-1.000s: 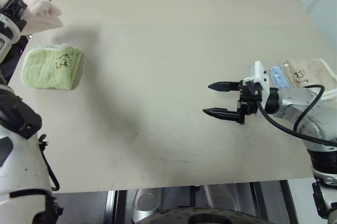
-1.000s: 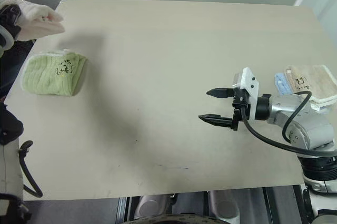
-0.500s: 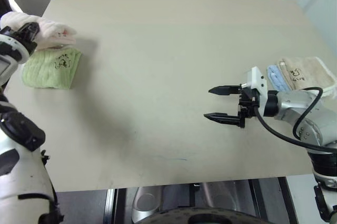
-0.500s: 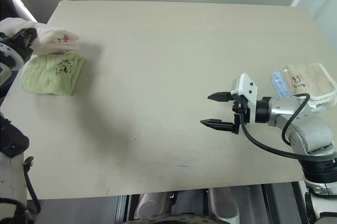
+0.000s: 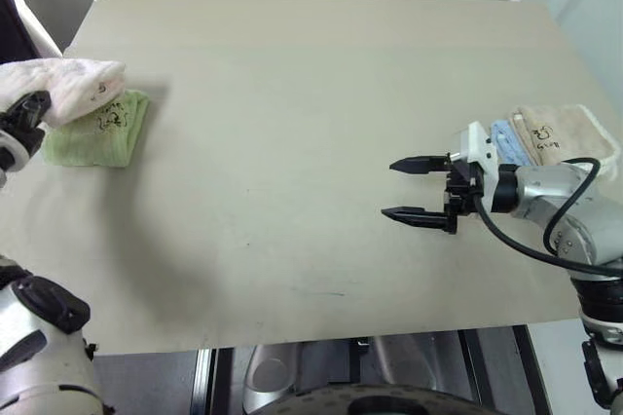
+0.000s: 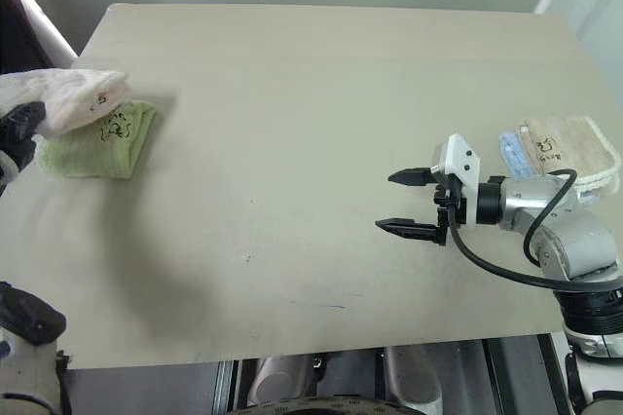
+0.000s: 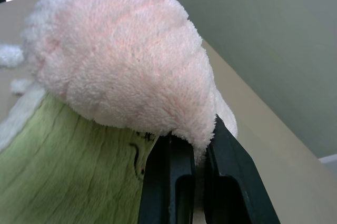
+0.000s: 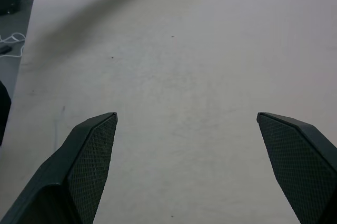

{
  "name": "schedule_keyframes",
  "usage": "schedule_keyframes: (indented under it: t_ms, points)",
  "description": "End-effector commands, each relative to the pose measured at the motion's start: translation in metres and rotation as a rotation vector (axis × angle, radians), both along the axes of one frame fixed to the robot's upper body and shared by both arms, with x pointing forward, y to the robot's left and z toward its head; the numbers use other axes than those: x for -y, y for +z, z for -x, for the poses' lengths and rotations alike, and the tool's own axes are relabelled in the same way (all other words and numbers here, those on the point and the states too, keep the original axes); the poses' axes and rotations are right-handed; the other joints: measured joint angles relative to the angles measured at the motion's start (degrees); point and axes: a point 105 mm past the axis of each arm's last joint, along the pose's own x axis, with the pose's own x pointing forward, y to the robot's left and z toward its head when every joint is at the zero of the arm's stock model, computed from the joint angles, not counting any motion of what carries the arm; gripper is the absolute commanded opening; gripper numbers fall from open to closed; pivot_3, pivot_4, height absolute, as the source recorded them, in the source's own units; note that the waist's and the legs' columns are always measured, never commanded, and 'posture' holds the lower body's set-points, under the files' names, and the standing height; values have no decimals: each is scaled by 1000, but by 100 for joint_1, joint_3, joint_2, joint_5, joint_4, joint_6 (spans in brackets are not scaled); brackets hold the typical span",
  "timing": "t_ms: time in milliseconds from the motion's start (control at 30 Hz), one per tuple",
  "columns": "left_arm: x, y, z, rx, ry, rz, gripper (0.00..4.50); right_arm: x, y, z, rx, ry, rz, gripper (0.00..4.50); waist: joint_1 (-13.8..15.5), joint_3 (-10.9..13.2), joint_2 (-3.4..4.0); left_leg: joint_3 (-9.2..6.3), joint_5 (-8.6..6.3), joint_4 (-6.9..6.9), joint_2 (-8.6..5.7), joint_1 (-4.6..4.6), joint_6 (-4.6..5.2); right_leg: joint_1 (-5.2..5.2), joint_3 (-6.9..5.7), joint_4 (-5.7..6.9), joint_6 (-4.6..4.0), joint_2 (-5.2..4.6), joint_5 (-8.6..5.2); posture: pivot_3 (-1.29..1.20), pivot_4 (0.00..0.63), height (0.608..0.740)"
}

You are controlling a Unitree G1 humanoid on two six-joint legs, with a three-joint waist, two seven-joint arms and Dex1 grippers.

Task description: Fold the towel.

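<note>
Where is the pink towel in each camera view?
Left eye: pink towel at far left, over the green towel.
Right eye: far left again, above the green one.
Left wrist: upper left, pinched by the left end effector.
Right wrist: not in it.
Shared landmark: the green towel.

Beige table (image 5: pixel 311 94) bears green towel (image 5: pixel 102 132) (cream, blue towels (image 5: pixel 555 137) opposite).
</note>
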Motion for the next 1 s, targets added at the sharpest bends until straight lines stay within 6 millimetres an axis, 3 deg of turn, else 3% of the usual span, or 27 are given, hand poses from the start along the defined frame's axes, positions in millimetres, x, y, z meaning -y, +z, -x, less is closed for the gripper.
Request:
schedule_keyframes:
  t_ms: [33, 200, 500, 700, 900, 933, 1000]
  points:
    - [5, 6, 4, 22, -8, -22, 47, 1, 10, 0, 51, 20, 4, 4500, 1, -1, -2, 0, 0, 0, 0, 2, 0, 1, -1, 0, -1, 0, 1, 0, 150, 703]
    - [0, -14, 5, -26, 34, 4, 1428, 3, 10, 0, 58, 13, 13, 4500, -9, -2, -3, 0, 3, 0, 0, 10, -5, 2, 0, 11, -4, 0, 3, 0, 150, 703]
    - [-14, -19, 13, -2, 111, 43, 4485, 8, 9, 0, 59, -10, 18, 4500, -9, -3, -6, -1, 6, 0, -1, 17, -10, 2, -1, 30, -11, 0, 5, 0, 150, 703]
    - [-4, -29, 24, -36, 35, 31, 4485, 12, 4, 0, 56, -16, 18, 4500, -15, -4, -7, -1, 7, 0, -2, 26, -12, 4, 0, 46, -17, 0, 5, 0, 150, 703]
    - [18, -32, 53, -85, -131, -103, 4485, 13, 6, 1, 64, -26, 8, 4500, -36, -5, -9, -3, -6, -3, -1, 43, -1, 12, 0, 57, -28, 3, -2, 0, 150, 703]
    - [23, -32, 55, -87, -155, -132, 4485, 13, 6, 0, 66, -28, 6, 4500, -36, -5, -9, -5, -10, -3, 0, 44, 6, 12, 0, 58, -30, 3, -3, 0, 150, 703]
    - [52, -23, 56, -3, -286, -215, 4485, 13, 8, -1, 74, -41, -10, 4500, -28, -6, -10, -8, -25, -3, -1, 47, 31, 17, 0, 62, -31, 3, -4, 0, 150, 703]
